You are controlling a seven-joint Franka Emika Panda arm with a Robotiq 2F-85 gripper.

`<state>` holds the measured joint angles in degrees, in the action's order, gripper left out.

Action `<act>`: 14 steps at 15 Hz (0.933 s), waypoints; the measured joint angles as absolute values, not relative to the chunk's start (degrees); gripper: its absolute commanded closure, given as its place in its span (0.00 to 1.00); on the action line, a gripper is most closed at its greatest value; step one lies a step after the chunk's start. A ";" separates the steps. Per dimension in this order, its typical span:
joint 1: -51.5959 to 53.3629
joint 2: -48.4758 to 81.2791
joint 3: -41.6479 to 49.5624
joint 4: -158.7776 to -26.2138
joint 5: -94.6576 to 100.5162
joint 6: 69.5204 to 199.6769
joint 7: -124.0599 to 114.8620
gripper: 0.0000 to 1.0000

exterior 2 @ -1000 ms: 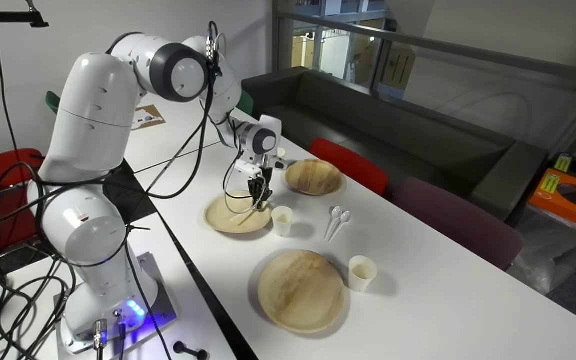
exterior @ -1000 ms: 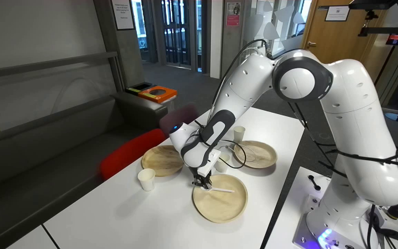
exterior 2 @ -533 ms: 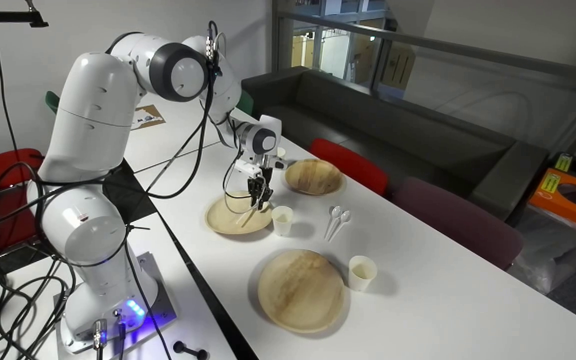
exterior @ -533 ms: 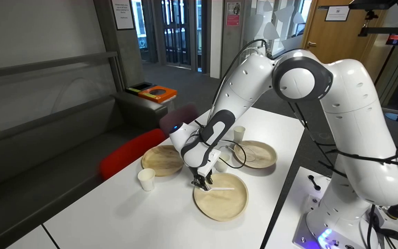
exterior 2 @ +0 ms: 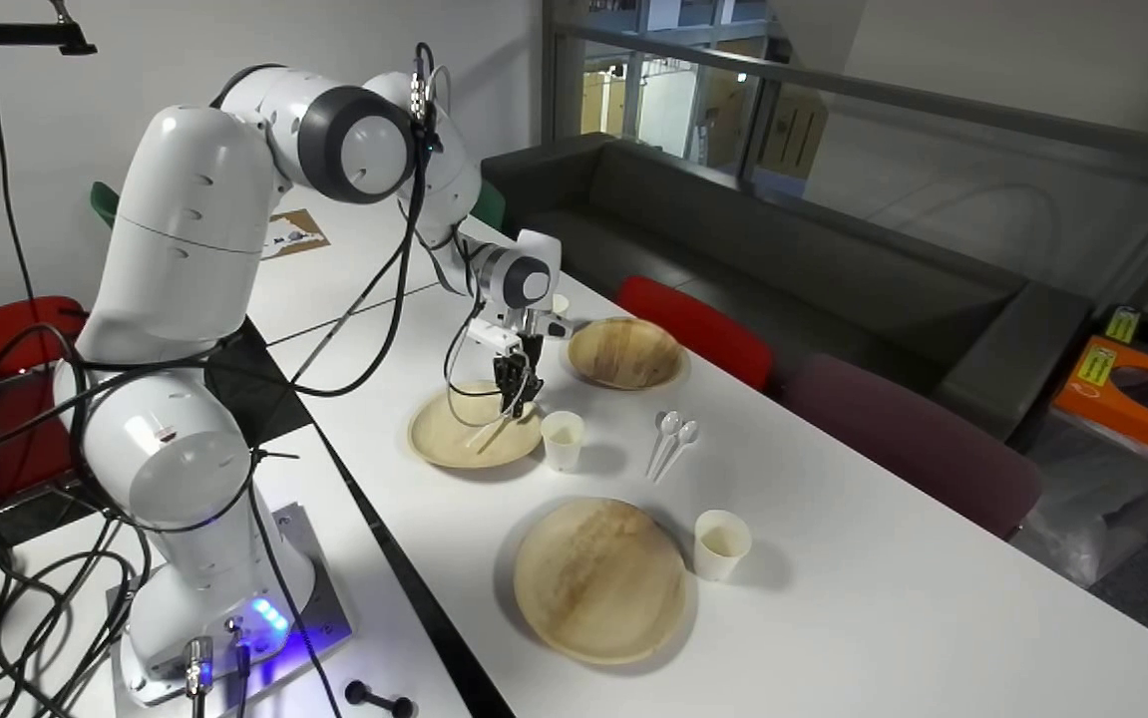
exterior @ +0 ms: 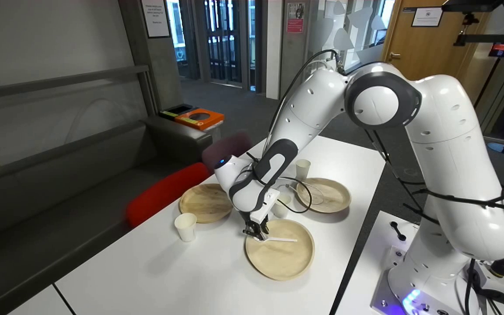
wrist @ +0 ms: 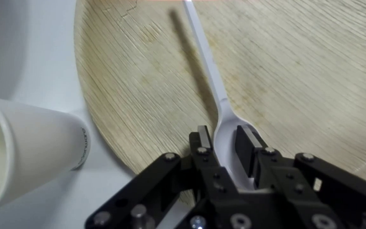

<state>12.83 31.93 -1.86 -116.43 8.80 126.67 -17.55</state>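
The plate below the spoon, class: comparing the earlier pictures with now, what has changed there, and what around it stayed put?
The plate has slid very slightly toward the cup beside it. The hand has opened a little at the bowl of the white spoon; no clear grip or release shows. The other two plates and the loose spoons stayed put.

White arm [exterior: 378, 100] (glossy) is bearing dark joint rings [exterior: 412, 101] and black cables [exterior 2: 419, 184]; silver screws [wrist: 307, 156] are studding the black claw [wrist: 224, 141].
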 measured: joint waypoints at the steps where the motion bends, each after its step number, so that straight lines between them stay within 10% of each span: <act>1: 12.83 31.93 -1.86 -116.43 8.80 126.67 -17.55 0.72; 10: 12.88 31.93 -1.86 -116.43 8.81 126.67 -17.55 0.76; 14: 12.90 31.93 -1.86 -116.43 8.82 126.67 -17.55 0.99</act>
